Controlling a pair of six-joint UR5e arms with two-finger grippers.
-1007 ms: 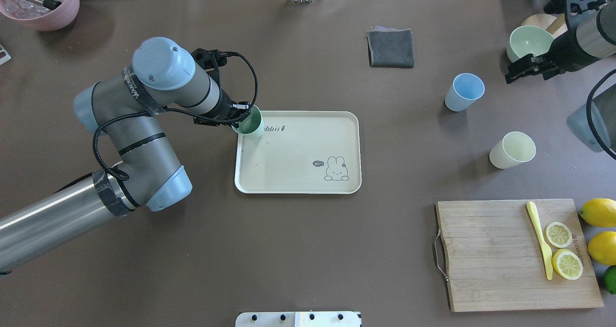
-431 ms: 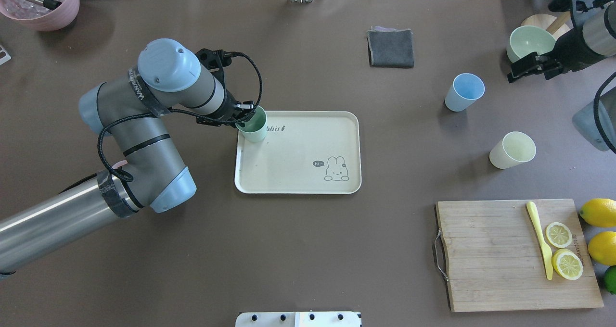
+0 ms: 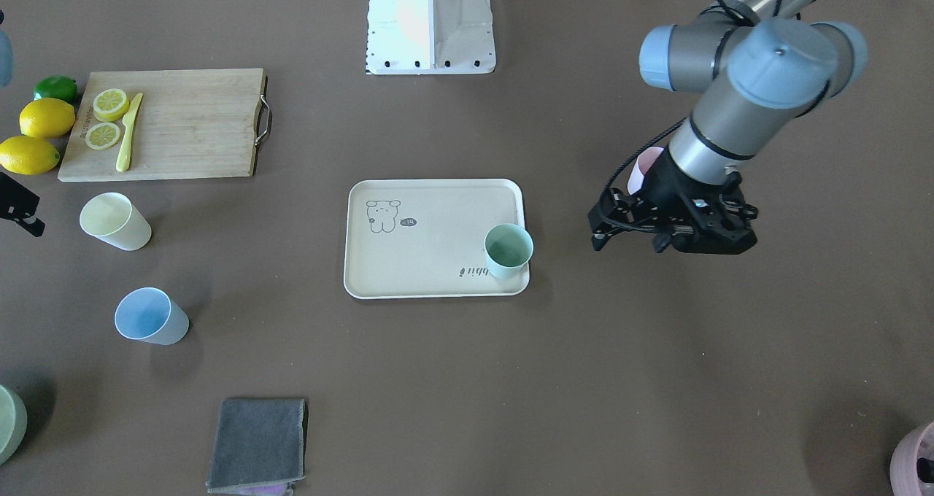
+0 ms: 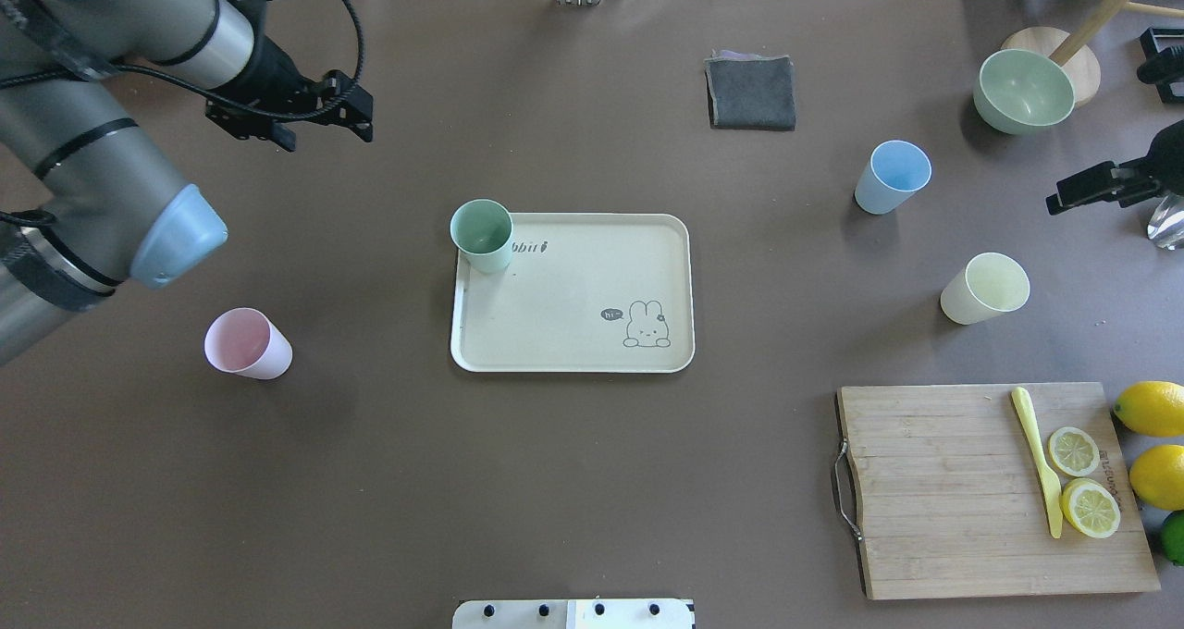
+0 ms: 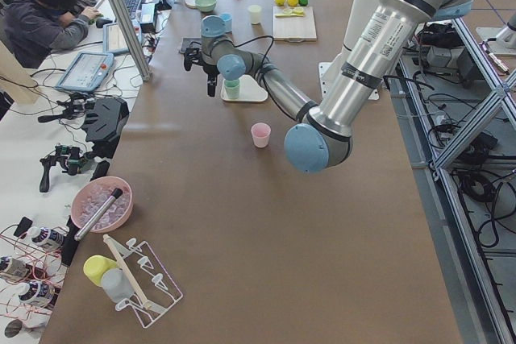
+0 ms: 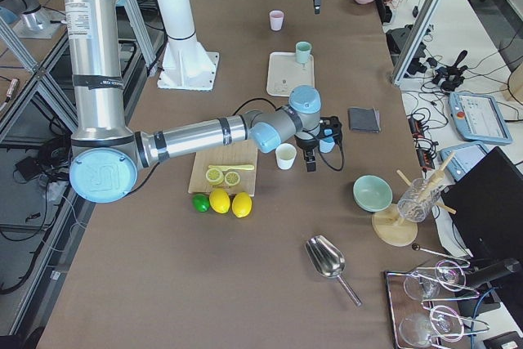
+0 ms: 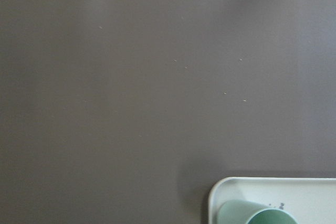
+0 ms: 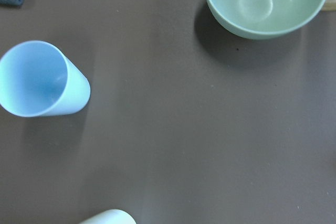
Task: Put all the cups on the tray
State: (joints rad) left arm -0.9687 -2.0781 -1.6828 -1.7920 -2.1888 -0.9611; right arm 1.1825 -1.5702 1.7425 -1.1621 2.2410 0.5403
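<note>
Left hand (image 4: 326,137) hangs spread and empty; mint green cup (image 4: 481,233) stands upright, mouth up, on tray (image 4: 573,333).

even overhead light, soft shadows, sharp focus

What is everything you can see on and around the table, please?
mint green cup: one, in a corner of the tray
pale pink cup: one, left of the tray
light blue cup: one, right of the tray
pale yellow cup: one, near the light blue cup
tray: one, cream, mid-table
cloth: one, grey, far side
bowl: one, green, far right
cutting board: one, wooden, near right
lemon halves: two, yellow, on the cutting board
knife: one, yellow, on the cutting board
lemons: two, yellow, right of the cutting board
lime: one, green, beside the lemons
left tool: one, black, open, far-left of the tray
right tool: one, black, at the right edge
</note>
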